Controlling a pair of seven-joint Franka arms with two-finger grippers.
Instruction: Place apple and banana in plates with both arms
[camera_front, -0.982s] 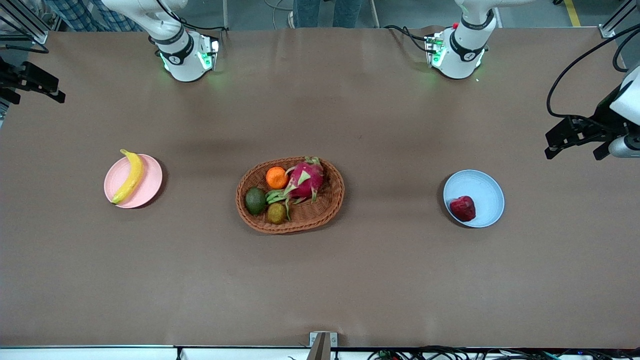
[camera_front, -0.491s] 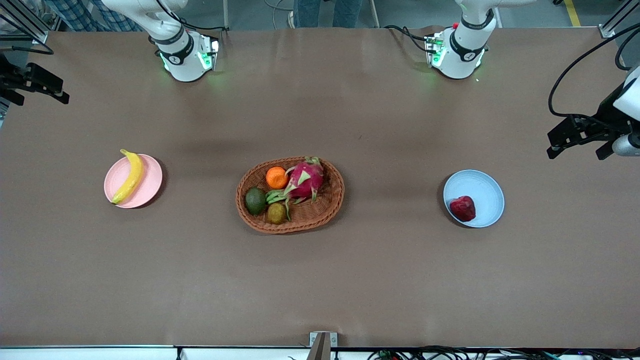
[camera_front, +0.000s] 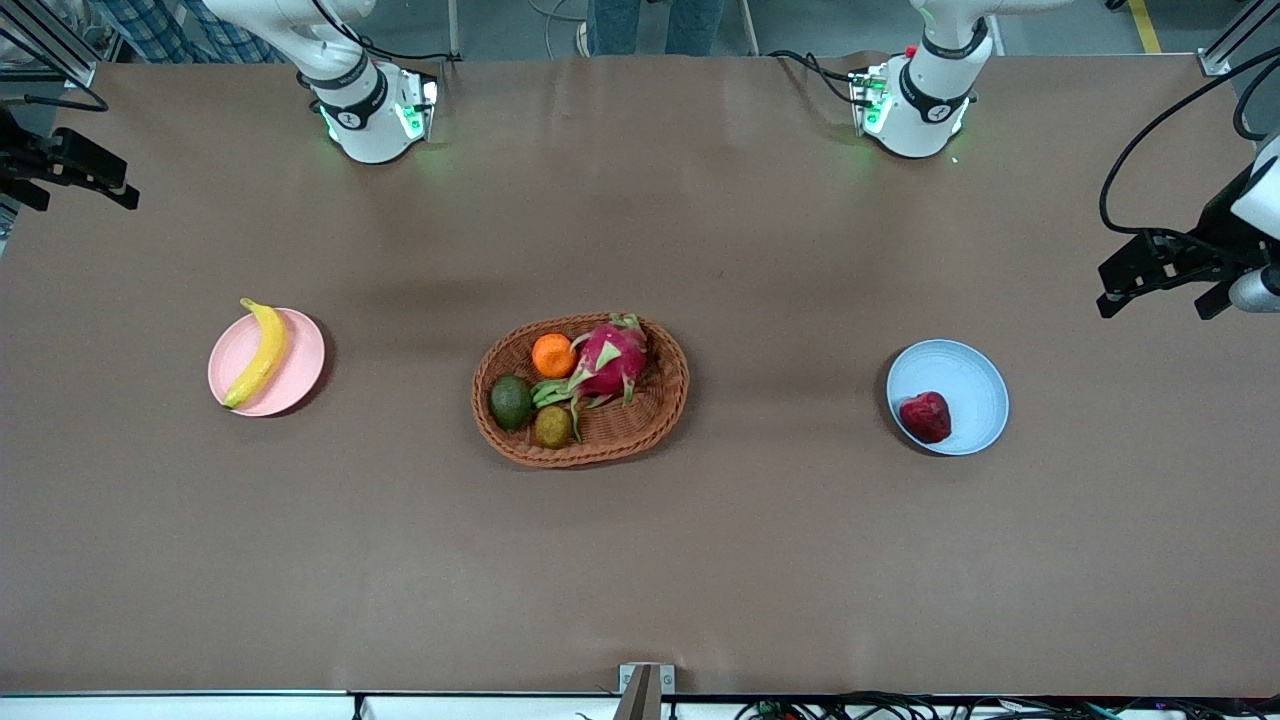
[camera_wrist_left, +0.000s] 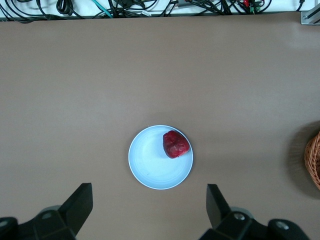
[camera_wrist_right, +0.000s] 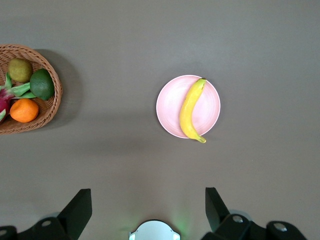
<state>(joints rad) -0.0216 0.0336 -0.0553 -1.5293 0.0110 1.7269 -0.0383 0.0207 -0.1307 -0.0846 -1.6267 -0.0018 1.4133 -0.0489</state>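
Note:
The yellow banana (camera_front: 259, 353) lies on the pale pink plate (camera_front: 300, 365) toward the right arm's end of the table. On the light blue plate (camera_front: 965, 375), toward the left arm's end, sits the dark red apple (camera_front: 925, 417). My left gripper (camera_front: 1155, 292) hangs open and empty over bare table off to the side of the blue plate. In the left wrist view the apple (camera_wrist_left: 175, 144) and blue plate (camera_wrist_left: 150, 162) show past the open left gripper (camera_wrist_left: 148, 200). My right gripper (camera_front: 75, 190) is open and empty high over the table's end; the right wrist view shows the banana (camera_wrist_right: 190, 110) on its plate (camera_wrist_right: 167, 107).
An oval wicker basket (camera_front: 660, 400) in the middle of the table holds a pink dragon fruit (camera_front: 610, 360), an orange (camera_front: 553, 355), an avocado (camera_front: 511, 401) and a brownish fruit (camera_front: 552, 426). The two arm bases (camera_front: 375, 115) (camera_front: 915, 105) stand at the table's back edge.
Both grippers have drifted only slightly, the left one a little toward its end of the table. The fruit, plates and basket have not moved.

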